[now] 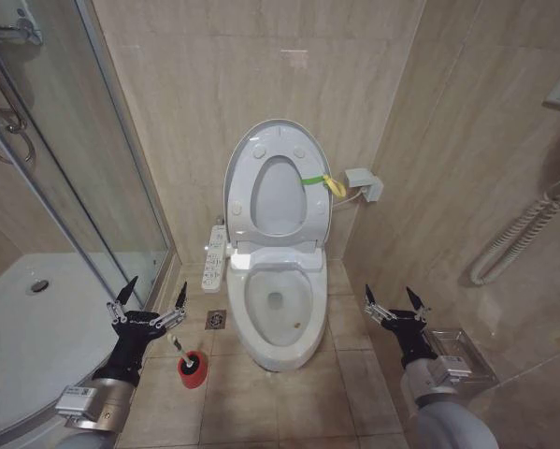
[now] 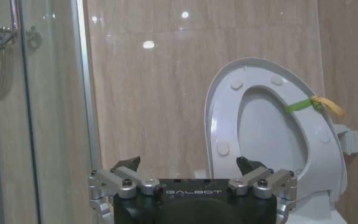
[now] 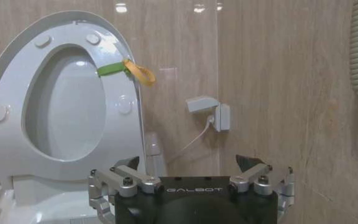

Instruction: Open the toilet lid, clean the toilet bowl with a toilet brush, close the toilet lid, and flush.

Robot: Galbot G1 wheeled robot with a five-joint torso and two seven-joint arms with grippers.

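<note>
Head view's got the glossy white oval toilet lid [image 1: 278, 183] up against the far wall, white ceramic bowl [image 1: 278, 309] exposed. Left gripper [image 1: 150, 301] hovers spread over the dark-bristled toilet brush [image 1: 183, 348] in its red cup [image 1: 193, 369]; right gripper [image 1: 395, 305] spread too, right of the bowl.

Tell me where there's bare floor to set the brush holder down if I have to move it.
Bare tiles lie in front of the toilet bowl, between the left gripper and right gripper, both open. It is crowded left of the bowl: red holder with toilet brush, floor drain, and shower tray.
</note>
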